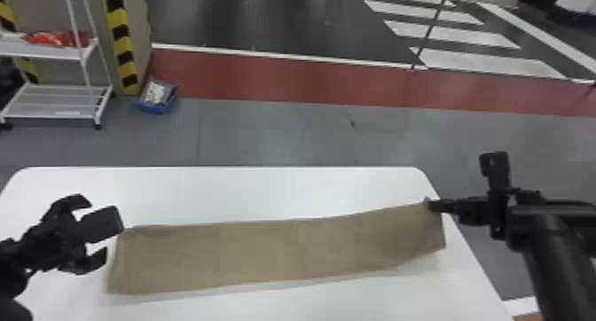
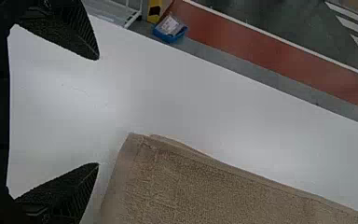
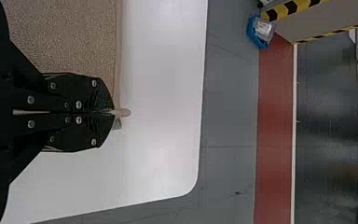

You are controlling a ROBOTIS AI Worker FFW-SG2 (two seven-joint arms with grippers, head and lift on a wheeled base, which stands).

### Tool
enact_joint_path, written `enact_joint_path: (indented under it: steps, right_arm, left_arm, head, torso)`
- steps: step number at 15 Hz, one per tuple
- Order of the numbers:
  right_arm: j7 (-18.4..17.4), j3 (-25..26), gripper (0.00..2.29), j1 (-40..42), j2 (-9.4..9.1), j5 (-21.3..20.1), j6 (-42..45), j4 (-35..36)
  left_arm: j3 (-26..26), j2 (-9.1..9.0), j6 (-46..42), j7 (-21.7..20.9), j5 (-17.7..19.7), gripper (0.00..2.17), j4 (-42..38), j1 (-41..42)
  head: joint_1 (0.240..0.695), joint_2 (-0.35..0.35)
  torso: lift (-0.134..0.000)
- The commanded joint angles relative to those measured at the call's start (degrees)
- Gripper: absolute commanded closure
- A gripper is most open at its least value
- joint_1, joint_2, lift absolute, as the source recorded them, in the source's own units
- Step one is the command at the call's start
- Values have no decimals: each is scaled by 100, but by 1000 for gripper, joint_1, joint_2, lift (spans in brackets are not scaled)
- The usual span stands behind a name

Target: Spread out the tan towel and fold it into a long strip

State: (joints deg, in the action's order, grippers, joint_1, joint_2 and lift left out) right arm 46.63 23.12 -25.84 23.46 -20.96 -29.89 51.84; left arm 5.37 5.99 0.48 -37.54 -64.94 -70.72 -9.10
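Note:
The tan towel (image 1: 275, 249) lies as a long strip across the white table (image 1: 266, 187), its right end angled a little toward the far edge. At its far right corner my right gripper (image 1: 429, 204) is closed on the cloth; in the right wrist view the right gripper (image 3: 114, 112) has its fingertips pressed together with a bit of towel (image 3: 74, 37) between them. My left gripper (image 1: 99, 231) stands open beside the strip's left end. The left wrist view has the left gripper (image 2: 98, 112) with nothing between its spread fingers, close to a corner of the towel (image 2: 177, 186).
Beyond the table's far edge are the grey floor, a blue bin (image 1: 157, 98) and a white wheeled rack (image 1: 57, 94) at the left. A striped post (image 1: 122, 41) stands near the rack. Bare tabletop runs along the far side of the towel.

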Motion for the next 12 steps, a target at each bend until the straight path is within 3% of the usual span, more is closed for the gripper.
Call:
enact_joint_path:
  steps: [1, 2, 4, 6, 9, 12]
  right_arm:
    - [-278, -343, 1224, 0, 0, -198, 514, -473]
    - [-418, -466, 1220, -27, 0, -207, 567, -544]
    - [-366, -492, 1220, -44, -17, -119, 567, -500]
    - [-128, -9, 1220, -9, -35, 259, 374, -69]
    - [-243, 518, 1220, -124, 44, 276, 409, -131]
    - [-656, -334, 1220, -141, 71, -146, 620, -640]
  left_arm:
    - [16, 8, -17, 1, 25, 80, -3, 13]
    - [8, -1, -17, 1, 34, 80, -3, 31]
    - [8, -1, -17, 9, 43, 83, -3, 31]
    - [34, -1, 1, 9, 43, 83, -12, 84]
    - [69, 43, -17, 27, 78, 83, -12, 128]
    - [96, 60, -34, 45, 104, 83, -3, 136]
  head:
    - [695, -242]
    - [695, -239]
    - [695, -237]
    - [695, -230]
    - [695, -235]
    - [695, -255]
  torso:
    - [0]
    - [0]
    - [0]
    - [0]
    - [0]
    - [0]
